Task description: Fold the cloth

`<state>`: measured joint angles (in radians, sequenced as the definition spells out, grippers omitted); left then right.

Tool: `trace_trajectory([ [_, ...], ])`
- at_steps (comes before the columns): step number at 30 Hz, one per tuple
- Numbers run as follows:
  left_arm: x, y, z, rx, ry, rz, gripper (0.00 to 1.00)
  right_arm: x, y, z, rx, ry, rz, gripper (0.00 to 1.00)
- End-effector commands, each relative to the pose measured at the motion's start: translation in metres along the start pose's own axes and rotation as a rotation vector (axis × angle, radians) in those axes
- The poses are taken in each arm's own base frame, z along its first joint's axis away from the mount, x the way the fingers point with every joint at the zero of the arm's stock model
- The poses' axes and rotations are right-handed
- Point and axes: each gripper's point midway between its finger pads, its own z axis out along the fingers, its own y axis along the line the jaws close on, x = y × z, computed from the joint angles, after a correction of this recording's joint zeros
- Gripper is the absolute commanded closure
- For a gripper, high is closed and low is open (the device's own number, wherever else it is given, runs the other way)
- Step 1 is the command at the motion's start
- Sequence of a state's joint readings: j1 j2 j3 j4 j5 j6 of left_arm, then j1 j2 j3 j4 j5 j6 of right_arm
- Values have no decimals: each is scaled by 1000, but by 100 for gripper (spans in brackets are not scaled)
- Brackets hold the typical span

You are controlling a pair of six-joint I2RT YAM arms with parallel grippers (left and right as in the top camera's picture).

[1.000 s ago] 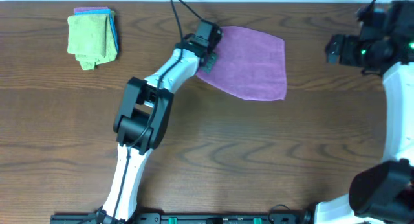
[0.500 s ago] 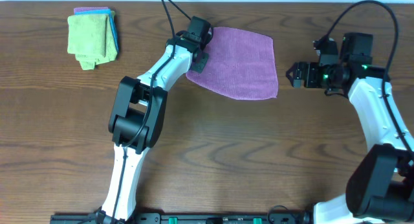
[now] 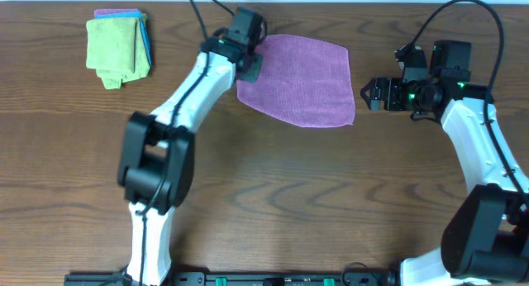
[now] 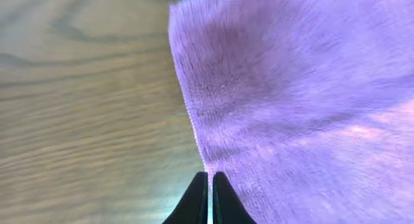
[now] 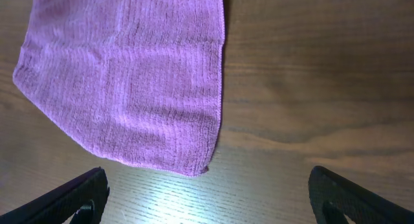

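Two sets of fingers, one cloth. The left fingers (image 4: 197,199) were squeezed together with only a sliver of a gap, empty and above the hem of the purple cloth (image 4: 304,101) right where its side edge ran down towards the tips. From there the cloth spread out ahead and off to one side, filling most of the wrist view. On the other side of the tips it was just bare worktop (image 4: 84,107), so loads of room that way.

The right fingers (image 5: 74,197) were spread wide apart with nothing in them. The cloth's nearest corner sat just ahead of them, roughly midway between the two and touching neither. A straight hemmed edge ran away from that corner up the middle of the view. One finger had cloth in front of it, the other only open wood.

From overhead the cloth lay flat and unfolded between the two sets of fingers. The left ones were at one corner and the right ones just off the opposite edge, with a strip of worktop between.

Shape-wise it was four-sided but skewed, with one edge cutting across at a slant, and the corners were soft. The fabric looked like fuzzy microfibre with fine ribbed rows and a thin stitched border. The worktop was dark brown wood grain, a bit glossy, with a pale glare patch right in front of the right fingers. A stack of folded cloths (image 3: 120,48), green on top with blue and pink edges peeking out, sat well away from both sets of fingers.
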<state>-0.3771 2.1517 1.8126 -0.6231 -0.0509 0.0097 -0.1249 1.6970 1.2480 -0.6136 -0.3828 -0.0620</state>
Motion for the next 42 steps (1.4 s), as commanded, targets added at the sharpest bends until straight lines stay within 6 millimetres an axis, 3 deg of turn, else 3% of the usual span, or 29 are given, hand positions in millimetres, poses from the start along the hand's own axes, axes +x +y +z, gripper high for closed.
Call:
trace_trajectory([
  [1, -1, -3, -25, 119, 8, -47, 94, 1, 4, 2, -17, 4, 1, 1],
  [10, 45, -26, -30, 409, 181, -147, 94, 4, 4, 2, -18, 18, 7, 1],
  [15, 75, -42, -27, 415, 216, -132, 94, 7, 4, 2, -19, 30, 12, 1],
  [20, 102, -33, -12, 418, 186, -258, 94, 11, 5, 2, -20, 46, 18, 1],
  [25, 93, -13, -21, 476, 90, -315, 94, 14, 5, 2, -21, 56, 23, 1],
  [29, 79, 7, -17, 465, 24, -340, 94, 15, 8, 2, -36, 62, 26, 1],
  [30, 74, 10, -17, 475, 4, -343, 82, 16, 9, 2, -44, 64, 28, 1],
  [31, 70, 9, -19, 495, -11, -343, 34, 16, 10, 2, -47, 66, 28, 1],
  [32, 67, 6, -22, 529, -25, -340, 2, 16, 10, 2, -47, 66, 28, 1],
  [37, 51, -13, -38, 685, -77, -316, 5, 17, 11, 2, -50, 70, 27, 1],
  [42, 33, -9, -40, 689, -112, -430, 5, 19, 12, 2, -53, 78, 31, 1],
])
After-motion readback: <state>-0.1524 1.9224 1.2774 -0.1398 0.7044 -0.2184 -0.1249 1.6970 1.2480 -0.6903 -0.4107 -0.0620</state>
